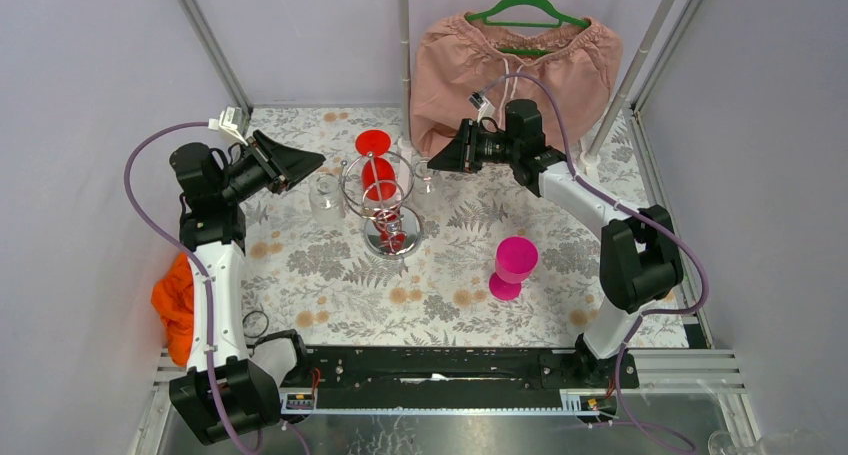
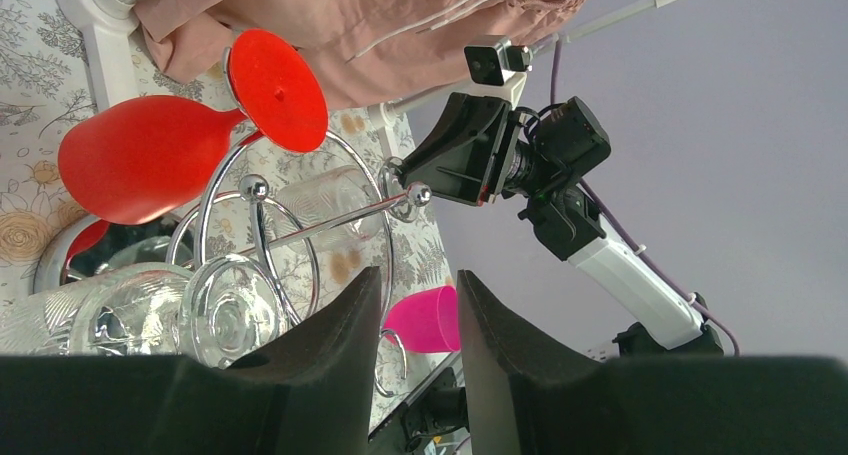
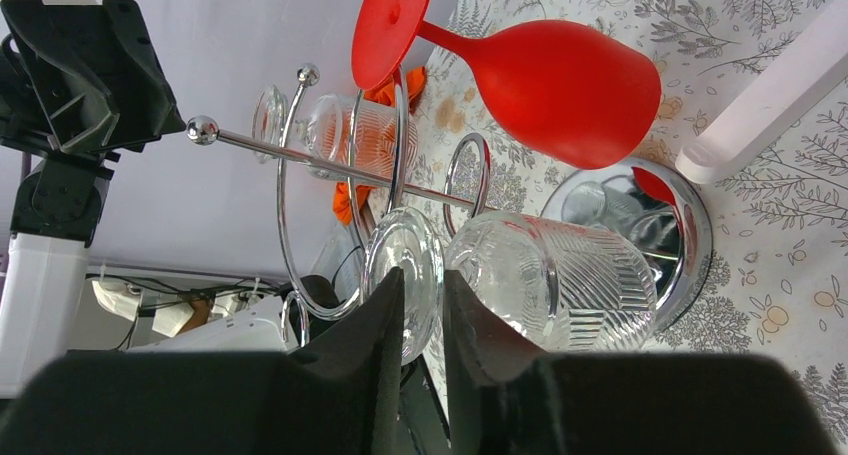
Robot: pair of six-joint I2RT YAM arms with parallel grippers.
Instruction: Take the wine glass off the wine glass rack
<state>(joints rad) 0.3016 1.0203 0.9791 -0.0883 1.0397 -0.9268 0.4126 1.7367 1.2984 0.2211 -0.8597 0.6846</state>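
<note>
We see the wine glass rack (image 1: 392, 239) standing just left of the centre of the overhead view, on the floral tablecloth (image 1: 450, 295). A red wine glass (image 1: 378, 175) hangs upside down from its chrome hooks, foot uppermost.

A clear wine glass (image 3: 560, 280) with ribbed sides hangs on the rack's right side. In the right wrist view it fills the middle of the frame. The right gripper (image 3: 422, 280) has its dark fingers drawn close together above and below the edge of the glass's foot. We cannot tell whether they actually pinch it.

A second clear wine glass (image 1: 325, 197) hangs on the rack's left side. The left gripper (image 2: 420, 280) sits beside its foot, jaws parted with nothing between them.

Right of centre a magenta goblet (image 1: 513, 260) stands alone on the cloth. At the top a salmon-pink garment (image 1: 520, 60) hangs on a green hanger (image 1: 527, 5). An orange cloth (image 1: 175, 300) lies at the left edge.
</note>
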